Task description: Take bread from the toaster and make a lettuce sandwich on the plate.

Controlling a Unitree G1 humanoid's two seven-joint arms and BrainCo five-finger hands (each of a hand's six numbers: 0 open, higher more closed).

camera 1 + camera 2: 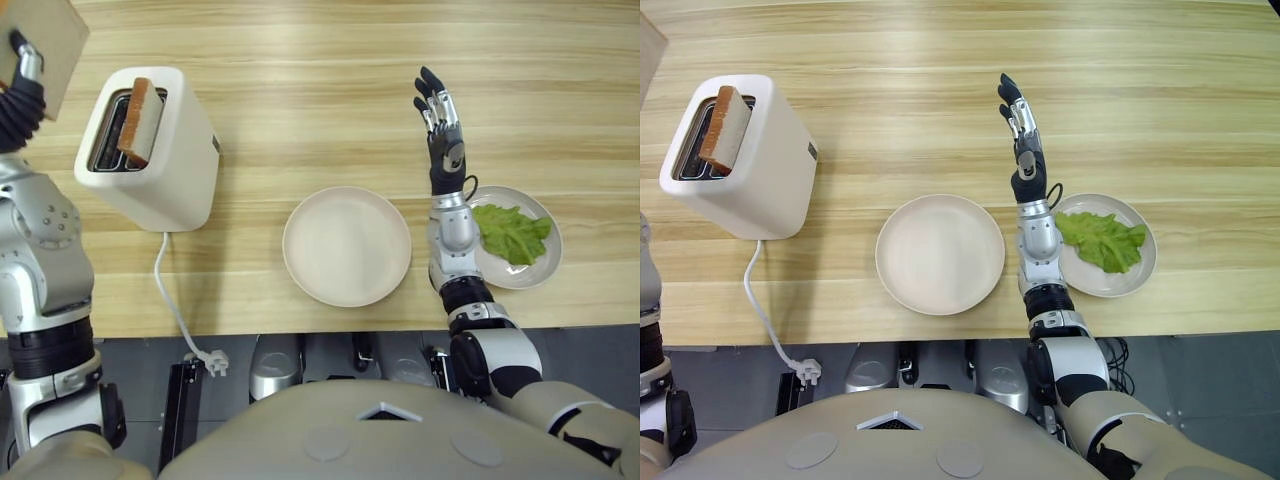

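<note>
Left eye view puts the left hand (24, 66) at the far left corner of the table (330, 70), its fingers closed on a bread slice (45, 35) that it holds flat and lifted, just beyond the toaster (160, 170); a second slice (140, 122) stands upright in the right-hand slot, sticking well out of the top, its long edge running along the slot, away from the robot. The empty plate (347, 245) sits at the table's near edge, to the right of the toaster and well apart from the raised slice; the right hand (440, 120) hovers beyond and just right of that plate, fingers straight and spread, holding nothing. The lettuce (512, 233) lies on a small dish (545, 265) just right of the right forearm.

The next move likely turns on one line: the plate lies right of the left hand and nearer to the robot, so the held slice must cross over or past the toaster to reach it; the left hand is the nearer one to the bread, the right hand to the lettuce. The toaster's cord (170, 290) trails off the near edge, out of that path.
</note>
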